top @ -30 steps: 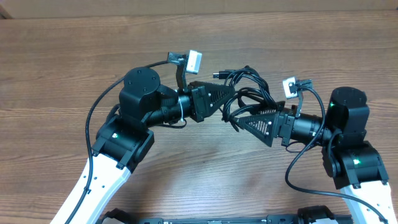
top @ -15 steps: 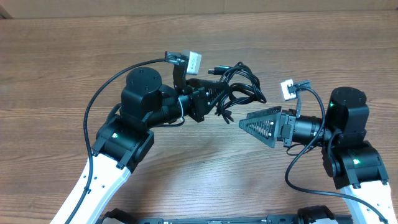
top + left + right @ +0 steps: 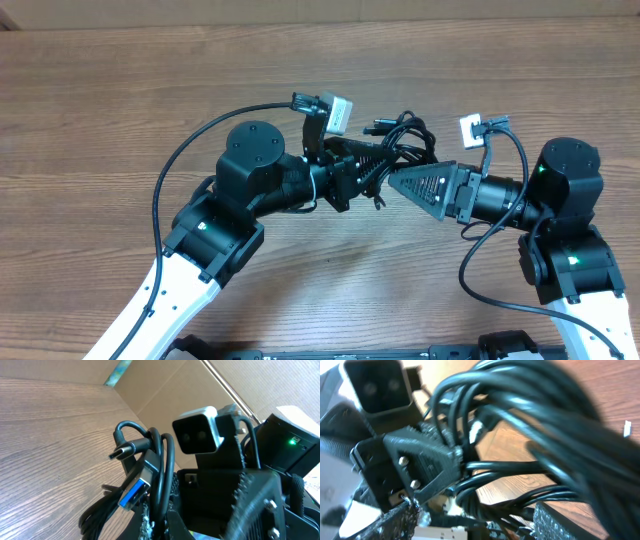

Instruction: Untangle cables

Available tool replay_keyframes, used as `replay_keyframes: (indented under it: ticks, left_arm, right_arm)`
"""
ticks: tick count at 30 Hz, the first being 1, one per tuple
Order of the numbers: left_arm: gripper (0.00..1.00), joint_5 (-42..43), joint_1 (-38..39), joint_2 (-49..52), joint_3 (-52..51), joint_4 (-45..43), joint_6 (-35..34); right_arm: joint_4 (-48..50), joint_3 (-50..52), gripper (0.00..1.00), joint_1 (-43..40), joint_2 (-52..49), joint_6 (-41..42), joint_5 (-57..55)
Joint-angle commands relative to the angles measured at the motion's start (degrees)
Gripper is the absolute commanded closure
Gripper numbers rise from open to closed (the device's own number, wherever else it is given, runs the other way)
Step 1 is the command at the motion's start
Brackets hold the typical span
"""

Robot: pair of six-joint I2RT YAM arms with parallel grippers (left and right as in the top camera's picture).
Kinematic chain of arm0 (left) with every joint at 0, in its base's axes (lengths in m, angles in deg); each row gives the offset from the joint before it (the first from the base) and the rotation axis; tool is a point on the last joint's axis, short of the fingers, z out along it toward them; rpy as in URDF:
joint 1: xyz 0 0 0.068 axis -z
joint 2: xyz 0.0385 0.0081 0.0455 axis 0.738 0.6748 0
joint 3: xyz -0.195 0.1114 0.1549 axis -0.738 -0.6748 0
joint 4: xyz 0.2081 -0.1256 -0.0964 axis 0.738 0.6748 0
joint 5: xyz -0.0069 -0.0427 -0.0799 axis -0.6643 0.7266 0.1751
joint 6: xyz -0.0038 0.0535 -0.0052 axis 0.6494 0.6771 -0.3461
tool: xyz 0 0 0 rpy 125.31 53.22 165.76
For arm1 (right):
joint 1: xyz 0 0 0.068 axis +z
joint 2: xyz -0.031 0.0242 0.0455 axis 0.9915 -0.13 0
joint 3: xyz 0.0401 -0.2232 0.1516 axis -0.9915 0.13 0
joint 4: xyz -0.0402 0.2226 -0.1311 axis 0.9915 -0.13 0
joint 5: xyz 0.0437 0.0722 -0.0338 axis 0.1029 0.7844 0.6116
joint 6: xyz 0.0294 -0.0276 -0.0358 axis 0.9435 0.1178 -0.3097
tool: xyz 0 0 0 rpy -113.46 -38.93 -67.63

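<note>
Left jaws: clamped hard on the cables point(image 3: 161, 462), biting the bundle where several black loops stack together. Seen from the right wrist, the strands point(image 3: 530, 405) fan out of that bite in thick arcs. Right jaws: apart, not clamped. The two textured pads point(image 3: 397, 521) stand wide, with a few lower strands running across the gap between them and the bulk of the loops passing above. I cannot tell whether either pad already touches a cord. From overhead, the whole knot point(image 3: 402, 140) hangs between my two wrists, lifted off the wood surface point(image 3: 120, 90), with both sets of jaws nose to nose under it. Two plug ends stick out on the far side of my left jaws: a small dark tip point(image 3: 124, 452) pointing left and slightly down, and a blue-tongued USB plug point(image 3: 134, 493) pointing down and away. Judgement on the step: the left is the anchor and the right is picking a strand to draw free, so separation has not yet begun. The loops are stacked and the cables are not sorted. The next move calls for closing the right on one cord only, preferably one leading to a visible plug, then pulling gently sideways away from the left. The risk is pinching several strands at once and tightening the knot instead of opening it.
</note>
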Motion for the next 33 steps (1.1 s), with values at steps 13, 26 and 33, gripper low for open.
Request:
replay_keyframes:
  ticks: [13, 26, 33]
  left_arm:
    - [0.96, 0.4, 0.4, -0.6, 1.1, -4.5, -0.8]
    - [0.96, 0.7, 2.1, -0.5, 1.1, -4.5, 0.3]
    - [0.96, 0.7, 3.5, -0.5, 1.1, -5.0, 1.8]
  right_arm:
    - [0.8, -0.5, 0.28, 0.3, 0.5, 36.6, -16.1]
    - [3.9, -0.5, 0.33, 0.3, 0.5, 41.4, -16.3]
    - [3.9, -0.5, 0.6, 0.3, 0.5, 41.2, -15.9]
